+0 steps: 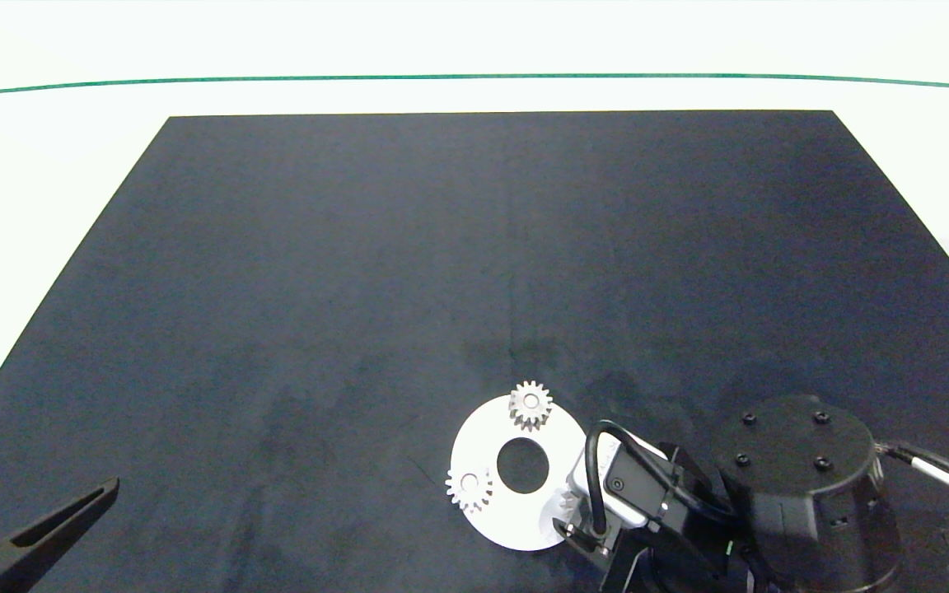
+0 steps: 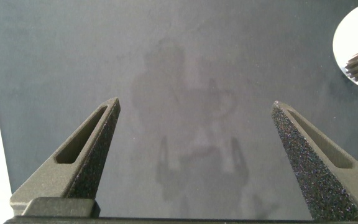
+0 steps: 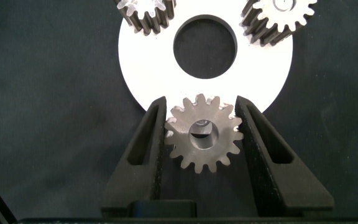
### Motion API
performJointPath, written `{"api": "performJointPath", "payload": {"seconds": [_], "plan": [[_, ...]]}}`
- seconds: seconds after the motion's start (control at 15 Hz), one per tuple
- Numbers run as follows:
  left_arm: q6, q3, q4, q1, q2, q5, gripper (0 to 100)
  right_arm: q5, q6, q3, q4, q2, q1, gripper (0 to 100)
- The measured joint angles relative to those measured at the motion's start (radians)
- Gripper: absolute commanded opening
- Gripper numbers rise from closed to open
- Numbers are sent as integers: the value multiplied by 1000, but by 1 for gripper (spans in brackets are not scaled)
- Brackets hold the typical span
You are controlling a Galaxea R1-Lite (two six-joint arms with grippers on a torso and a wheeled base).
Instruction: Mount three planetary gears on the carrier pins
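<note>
Planetary gears number three in what we see: two sit on the white disc (image 1: 483,449), one at its far edge (image 1: 530,404) and one at its left edge (image 1: 469,487). Each has a pale peg showing in its centre hole. The third gear (image 3: 204,132) lies between the fingers of our right gripper (image 3: 204,134), at the disc's near right edge. Both grey fingers press against its teeth, so the gripper is clamped on it. Through this gear's centre hole we see something pale, but we cannot tell whether it is a carrier pin. The disc rests on a black mat (image 1: 359,272). Our left gripper (image 2: 196,109) hangs over bare mat at the near left, well apart from the disc, fingers spread wide.
</note>
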State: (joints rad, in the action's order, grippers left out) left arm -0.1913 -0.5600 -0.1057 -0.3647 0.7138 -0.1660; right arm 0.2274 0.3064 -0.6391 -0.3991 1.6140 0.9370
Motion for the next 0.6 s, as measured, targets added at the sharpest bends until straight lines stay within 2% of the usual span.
{"api": "performJointPath", "payload": {"seconds": [0.6], "plan": [[0,-1,8,7,-2,2,100,1,0,-27,-1,26,1,7]]}}
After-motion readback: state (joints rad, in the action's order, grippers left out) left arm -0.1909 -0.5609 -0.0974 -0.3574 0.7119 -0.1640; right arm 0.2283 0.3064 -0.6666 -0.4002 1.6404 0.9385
